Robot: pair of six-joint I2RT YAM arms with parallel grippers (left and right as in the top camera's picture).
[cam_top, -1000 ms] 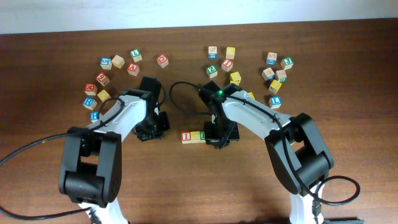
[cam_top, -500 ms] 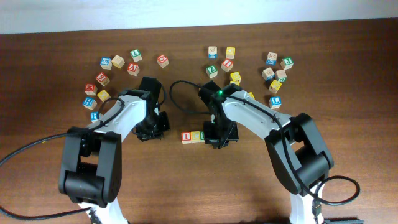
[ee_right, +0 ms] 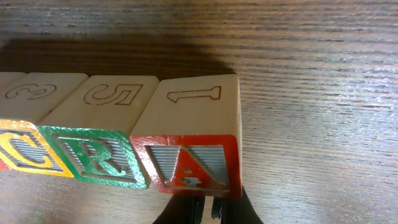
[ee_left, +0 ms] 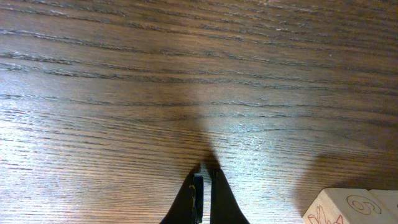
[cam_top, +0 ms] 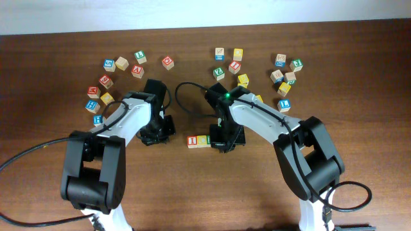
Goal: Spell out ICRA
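Four lettered cubes make a row at the middle of the wooden table [cam_top: 192, 192], seen from overhead.

At upper left lie the left spares [cam_top: 121, 63], well apart from the row. The left gripper [ee_left: 204, 190] is clenched on nothing and rests over bare wood left of the row.

The row reads from the left: red I [cam_top: 192, 142], then yellow C [cam_top: 204, 140]. Green R [ee_right: 93, 155] and red A [ee_right: 186, 163] are hidden overhead by the right arm. The right wrist view shows C, R and A touching side by side.

The right gripper [ee_right: 210, 208] is clenched and empty, its tips just at A's near face. At upper right lie the right spares [cam_top: 284, 88].

The word looks spelled, so the step in hand seems to be a final squaring of A. The next move likely calls for backing away without dragging A.

No containers are in view.
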